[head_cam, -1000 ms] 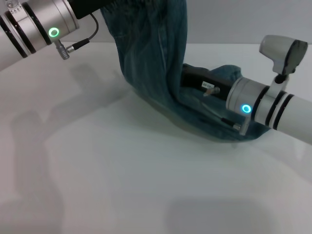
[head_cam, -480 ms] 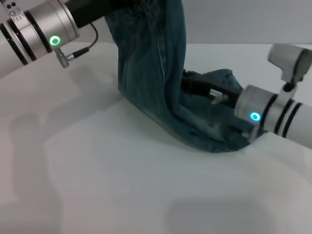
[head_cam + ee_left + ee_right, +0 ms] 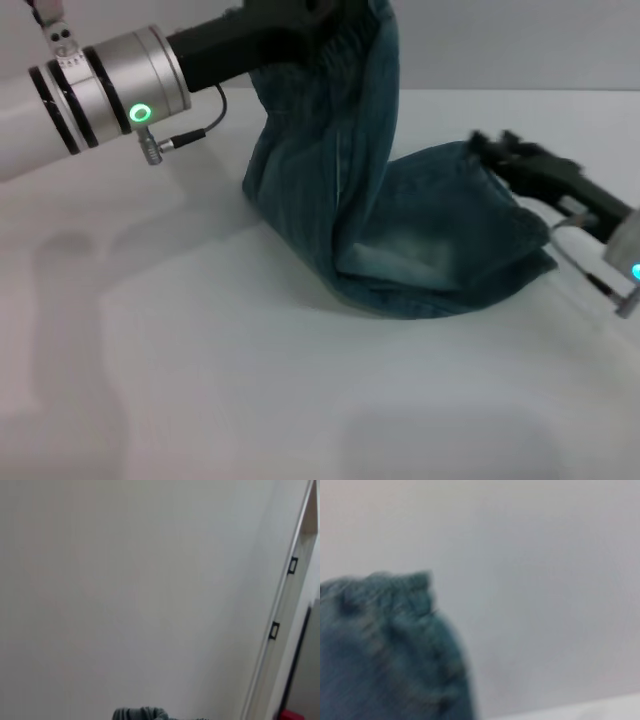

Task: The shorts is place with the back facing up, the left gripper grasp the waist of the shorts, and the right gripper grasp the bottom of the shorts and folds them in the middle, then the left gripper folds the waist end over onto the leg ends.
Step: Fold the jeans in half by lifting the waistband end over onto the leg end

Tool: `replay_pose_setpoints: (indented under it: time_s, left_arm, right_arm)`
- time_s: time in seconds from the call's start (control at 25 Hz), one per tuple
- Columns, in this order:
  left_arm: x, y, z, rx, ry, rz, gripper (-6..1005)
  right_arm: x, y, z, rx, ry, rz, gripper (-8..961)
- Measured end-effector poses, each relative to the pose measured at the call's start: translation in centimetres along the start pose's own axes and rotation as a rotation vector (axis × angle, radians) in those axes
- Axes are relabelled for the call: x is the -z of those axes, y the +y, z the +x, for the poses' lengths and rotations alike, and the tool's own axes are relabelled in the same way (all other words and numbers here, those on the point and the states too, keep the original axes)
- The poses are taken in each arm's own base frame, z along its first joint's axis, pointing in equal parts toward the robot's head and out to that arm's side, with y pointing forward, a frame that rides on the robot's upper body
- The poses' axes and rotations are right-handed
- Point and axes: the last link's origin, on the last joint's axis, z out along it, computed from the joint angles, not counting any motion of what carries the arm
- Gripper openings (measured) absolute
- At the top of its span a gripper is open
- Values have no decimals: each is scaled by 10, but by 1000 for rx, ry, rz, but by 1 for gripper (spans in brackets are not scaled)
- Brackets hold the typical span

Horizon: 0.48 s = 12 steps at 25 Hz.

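On a white table [image 3: 250,380], the shorts [image 3: 400,250] rise from a folded heap at centre frame to the top edge. The left gripper [image 3: 300,15], upper left, is clamped on the lifted end. At right, the right gripper [image 3: 495,148] sits beside the heap holding nothing; it is partly open.

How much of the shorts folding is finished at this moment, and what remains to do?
The first fold is still under way: the shorts lie only partly on the table, and the right gripper is clear of the cloth, at its right edge. In hand: the left gripper holds one end raised. Left: laying that end over the resting part.
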Motion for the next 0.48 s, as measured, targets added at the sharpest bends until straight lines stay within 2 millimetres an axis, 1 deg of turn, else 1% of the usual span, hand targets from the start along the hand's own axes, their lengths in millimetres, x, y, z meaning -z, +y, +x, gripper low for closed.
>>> replay_pose_setpoints:
  time_s: [0.24, 0.28, 0.32, 0.48]
  left_arm:
    - [-4, 3, -4, 2, -18, -13, 79]
    - [-4, 3, -4, 2, -18, -13, 80]
    - [-12, 6, -11, 19, -36, -20, 81]
    - [-15, 9, -14, 19, -41, -26, 85]
  right_arm:
    - [34, -35, -26, 25, -185, 165, 568]
    - [39, -39, -30, 23, -212, 185, 568]
    - [43, -42, -33, 21, -231, 201, 568]
    - [57, -54, -41, 6, -296, 264, 568]
